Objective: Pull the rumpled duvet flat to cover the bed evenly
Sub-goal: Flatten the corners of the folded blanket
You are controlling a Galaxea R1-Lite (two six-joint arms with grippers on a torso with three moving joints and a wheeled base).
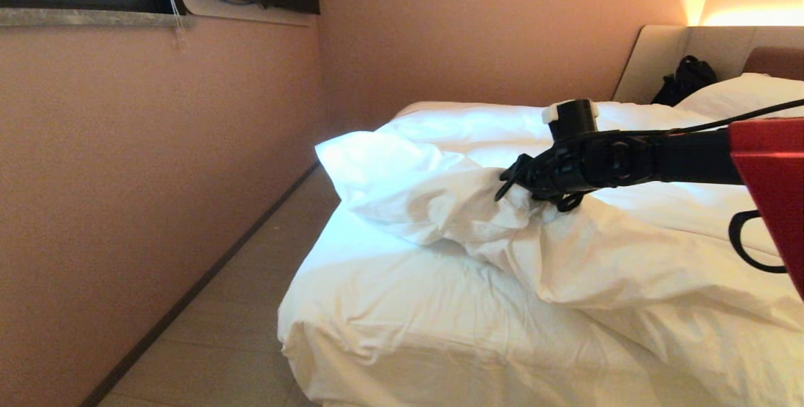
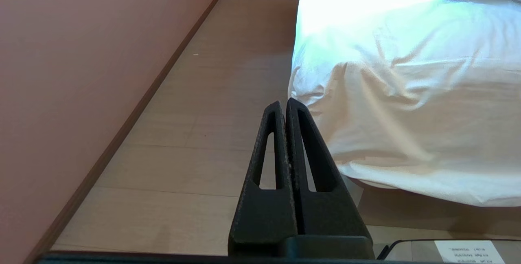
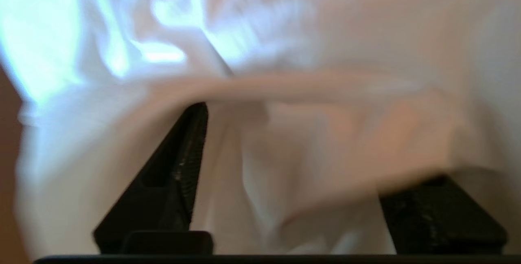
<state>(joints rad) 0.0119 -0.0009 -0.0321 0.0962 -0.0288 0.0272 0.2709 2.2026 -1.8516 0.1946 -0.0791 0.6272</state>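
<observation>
Duvet (image 1: 565,250) lies bunched in a thick ridge across the bed (image 1: 402,325), its puffed corner hanging out past the mattress edge toward the wall on the left, while the foot end of the mattress shows only wrinkled sheet. The right gripper (image 1: 512,182) reaches in from the right and sits against the top of that ridge. In the right wrist view its two fingers (image 3: 179,174) stand wide apart, with white cloth filling the whole space between them and draping over the tip of one — the fabric lies loose in the gap and is not pinched. That view is blurred, so exactly where the fingertips meet the cloth cannot be made out.

The left gripper (image 2: 283,103) is parked low beside the bed's corner, over the floor (image 2: 195,125), its fingers pressed together on nothing.

Much of the bed is cut off at the right edge of the head view, behind the red arm housing (image 1: 772,187). Only part of a pillow (image 1: 747,96) shows near the headboard (image 1: 666,55), and a dark object (image 1: 684,80) beside it is too indistinct to identify.
</observation>
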